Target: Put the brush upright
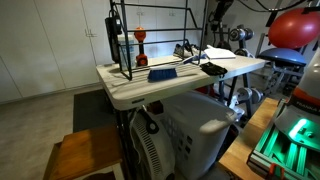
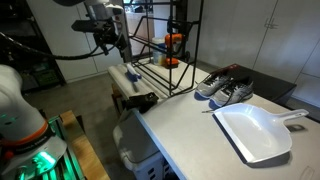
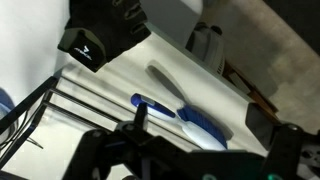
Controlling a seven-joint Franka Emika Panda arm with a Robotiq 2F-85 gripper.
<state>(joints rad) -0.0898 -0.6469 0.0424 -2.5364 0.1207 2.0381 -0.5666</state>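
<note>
Beside the black wire rack (image 1: 129,50), blue brush (image 1: 162,73) lies flat on table (image 1: 120,90); gripper (image 2: 117,50) hovers above, fingers apart, empty.

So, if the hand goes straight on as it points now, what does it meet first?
Most likely the brush, lying on the table ahead of the open hand in the wrist view; depth is unclear, so perhaps the table beside it.
</note>
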